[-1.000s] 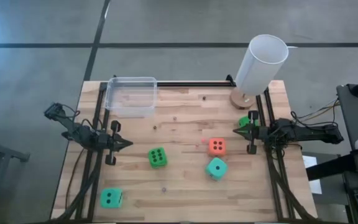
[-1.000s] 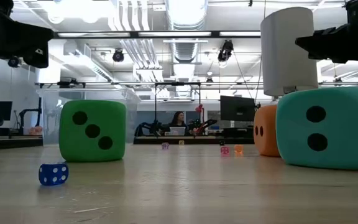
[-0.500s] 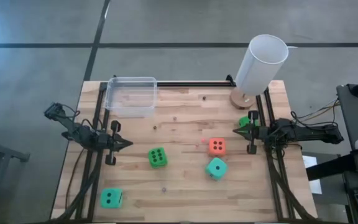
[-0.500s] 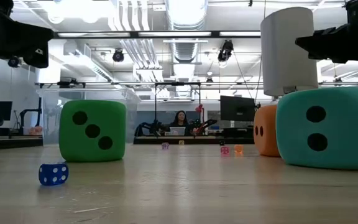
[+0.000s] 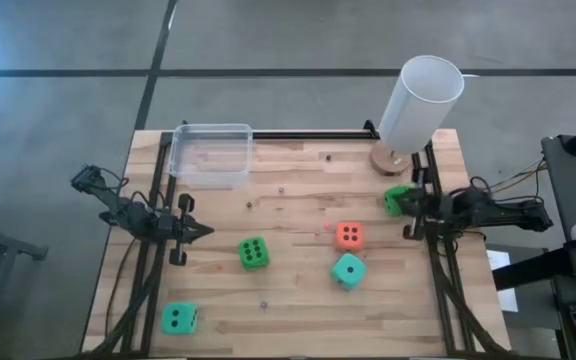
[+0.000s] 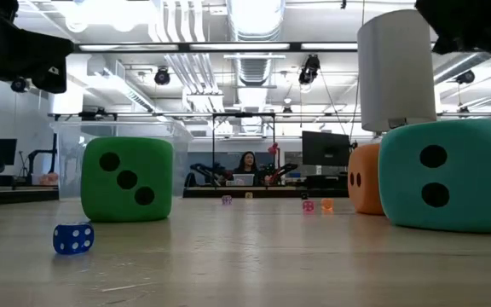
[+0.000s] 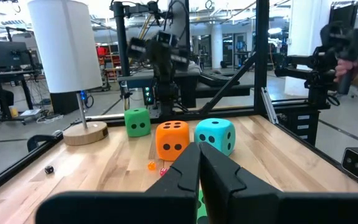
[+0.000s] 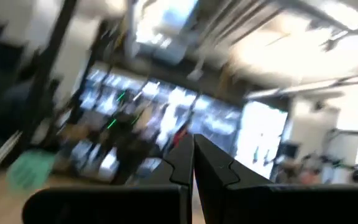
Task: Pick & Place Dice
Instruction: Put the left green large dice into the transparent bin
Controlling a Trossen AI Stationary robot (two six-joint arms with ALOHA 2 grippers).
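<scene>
High view | left claw (image 5: 206,231) pressed together, over worktop (image 5: 298,320) left side | right claw (image 5: 405,205) pressed together, empty, beside green die (image 5: 397,197) at right rail | orange die (image 5: 348,236) and teal die (image 5: 347,270) mid-right | green dice centre (image 5: 253,253), front-left (image 5: 178,319) | clear tub (image 5: 211,153) rear-left

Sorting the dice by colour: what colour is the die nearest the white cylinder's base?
Bright green, beside the right gripper; the left wrist view shows it best.
</scene>
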